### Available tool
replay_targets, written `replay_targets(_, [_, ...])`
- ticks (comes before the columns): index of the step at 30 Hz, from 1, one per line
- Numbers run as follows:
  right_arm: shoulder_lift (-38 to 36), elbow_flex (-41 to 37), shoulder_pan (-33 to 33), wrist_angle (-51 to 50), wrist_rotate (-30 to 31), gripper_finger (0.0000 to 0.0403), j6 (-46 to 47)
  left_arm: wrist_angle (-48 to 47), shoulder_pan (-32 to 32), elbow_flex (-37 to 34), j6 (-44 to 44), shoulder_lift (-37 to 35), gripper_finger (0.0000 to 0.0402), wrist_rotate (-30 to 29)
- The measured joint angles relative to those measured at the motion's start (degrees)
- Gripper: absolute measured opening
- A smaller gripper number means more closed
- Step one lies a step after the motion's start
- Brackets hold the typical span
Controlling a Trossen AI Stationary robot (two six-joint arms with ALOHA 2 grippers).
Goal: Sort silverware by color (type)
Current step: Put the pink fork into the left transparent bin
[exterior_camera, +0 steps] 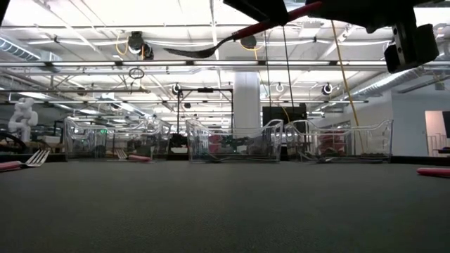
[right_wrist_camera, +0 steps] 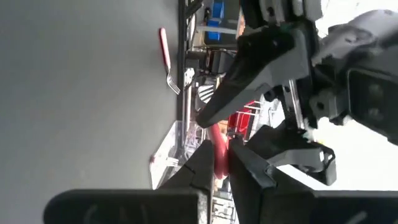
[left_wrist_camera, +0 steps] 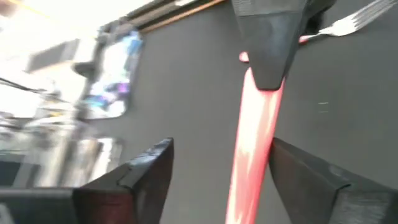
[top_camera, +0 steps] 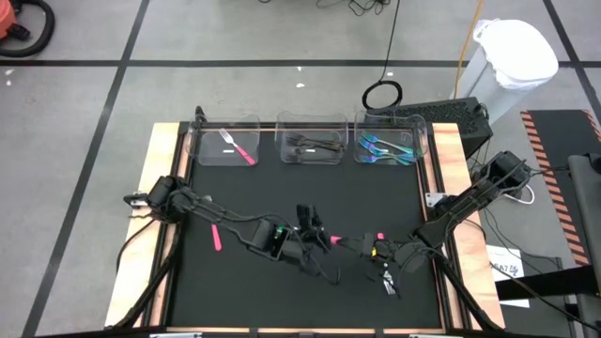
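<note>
Two grippers — one pink fork

**What my things are made of**

My counter has a black top that looks matt and a little rough, like cloth. Its edge is pale wood. The three bins are clear, shiny plastic. The fork between my pincers has a pink handle, smooth and glossy, and another fork on the counter has a bright metal head. My pincer fingers are dark, dull plastic.
</note>
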Motion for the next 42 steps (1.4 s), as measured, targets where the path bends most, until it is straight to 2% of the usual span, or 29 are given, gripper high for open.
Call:
replay_targets(4, [0.0, 0.0, -0.2, 1.5, 4.8, 0.0024, 0.0, 0.1, -1.4, 0.8, 3.4, 0.0, 0.028, -7.6])
replay_targets(9, [-0.5, 0.0, -1.0, 7.3, 12.5, 0.0024, 0.8, 4.4, -3.6, 1.1, 11.0, 0.0, 0.0282, -17.4])
replay_targets(13, [-2.9, 0.0, -1.0, 7.6, 12.8, 0.0024, 4.1, 6.9, -4.7, 1.2, 16.0, 0.0, 0.0283, -21.4])
replay_targets(22, [-9.2, 0.0, -1.1, 7.4, 13.0, 0.0029, 14.5, 9.4, -4.3, 1.2, 19.6, 0.0, 0.0278, -27.9])
replay_targets(30, [-10.2, 0.0, -2.0, 7.3, 15.7, 0.0024, 16.5, 22.3, -3.2, 1.2, 28.4, -0.1, 0.0221, -28.9])
replay_targets(36, [-10.2, 0.0, -3.2, 6.8, 16.0, 0.0025, 17.6, 21.3, -3.1, 0.8, 30.2, -0.1, 0.0181, -28.8])
replay_targets(42, [-10.2, 0.0, -4.4, 6.5, 16.1, 0.0026, 19.5, 21.2, -3.0, -1.3, 37.7, -0.1, 0.0173, -28.7])
